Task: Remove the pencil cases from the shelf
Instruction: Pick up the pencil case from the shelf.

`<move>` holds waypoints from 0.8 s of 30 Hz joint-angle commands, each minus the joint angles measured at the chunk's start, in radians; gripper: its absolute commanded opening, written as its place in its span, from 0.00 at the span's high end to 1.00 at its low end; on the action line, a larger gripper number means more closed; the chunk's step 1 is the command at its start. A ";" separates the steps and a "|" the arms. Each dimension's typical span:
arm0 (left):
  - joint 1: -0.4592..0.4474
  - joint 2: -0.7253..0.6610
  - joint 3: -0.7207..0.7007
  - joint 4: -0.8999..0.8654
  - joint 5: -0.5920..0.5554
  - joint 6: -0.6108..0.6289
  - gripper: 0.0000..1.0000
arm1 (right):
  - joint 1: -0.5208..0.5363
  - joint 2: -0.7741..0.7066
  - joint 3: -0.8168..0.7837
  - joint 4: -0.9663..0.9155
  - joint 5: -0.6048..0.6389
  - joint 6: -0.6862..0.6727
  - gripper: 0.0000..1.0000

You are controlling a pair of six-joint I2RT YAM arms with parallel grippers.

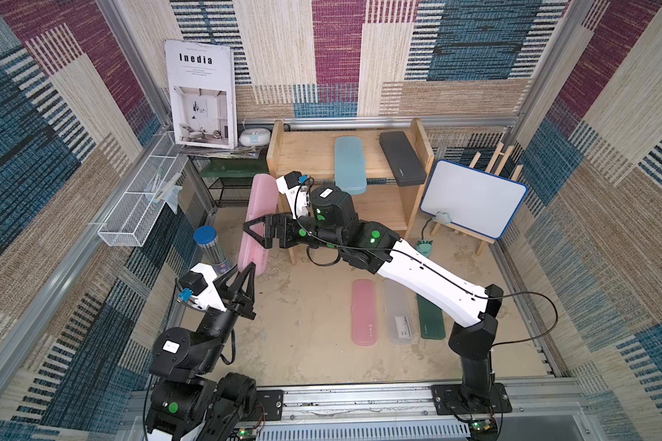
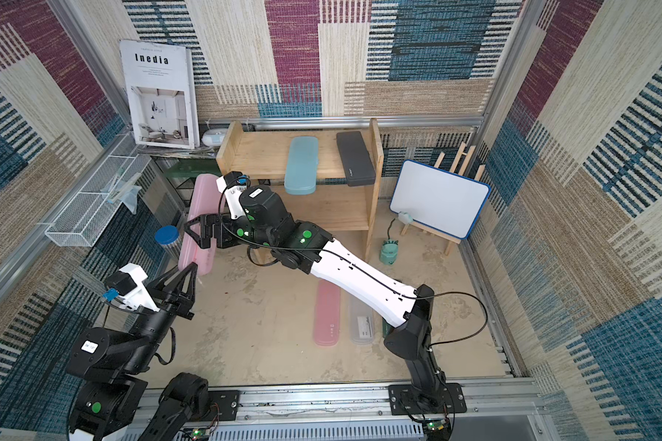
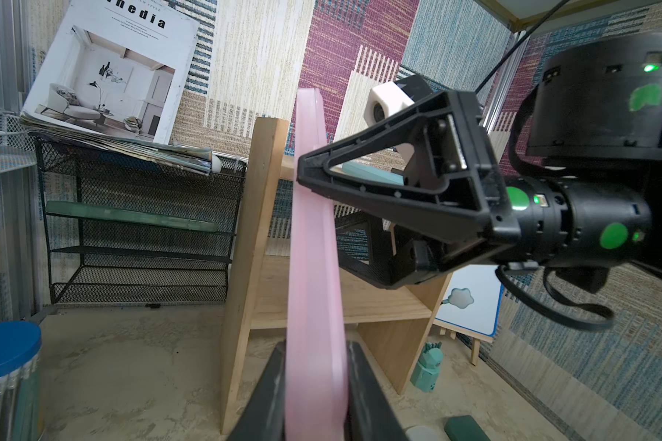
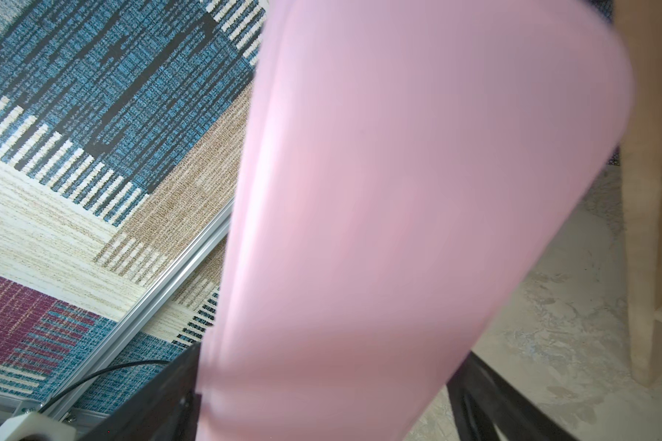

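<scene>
Beside the outer left panel of the shelf (image 1: 306,152), in both top views, a pink pencil case (image 1: 262,194) stood steeply on end, off both tiers. Its long axis ran from near the panel's top down toward the left gripper (image 1: 250,269), which was clamped on its lower end. The right gripper (image 1: 251,233) reached across it at mid-length.

From the left wrist, the pink pencil case (image 3: 314,267) rose edge-on from between the closed fingers (image 3: 268,401). The right gripper's jaws stood wide, one finger on either side of the case's width.

From the right wrist, its broad face (image 4: 398,191) filled the gap between those spread fingers (image 4: 161,401); whether they pressed it could not be told.

The left arm probably bore the case alone, so the right would need to close on it and take it over before the left let go.
</scene>
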 commanded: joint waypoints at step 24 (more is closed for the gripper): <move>0.000 -0.039 -0.008 -0.067 -0.244 -0.038 0.22 | 0.054 -0.216 -0.487 -0.088 0.182 -0.032 0.18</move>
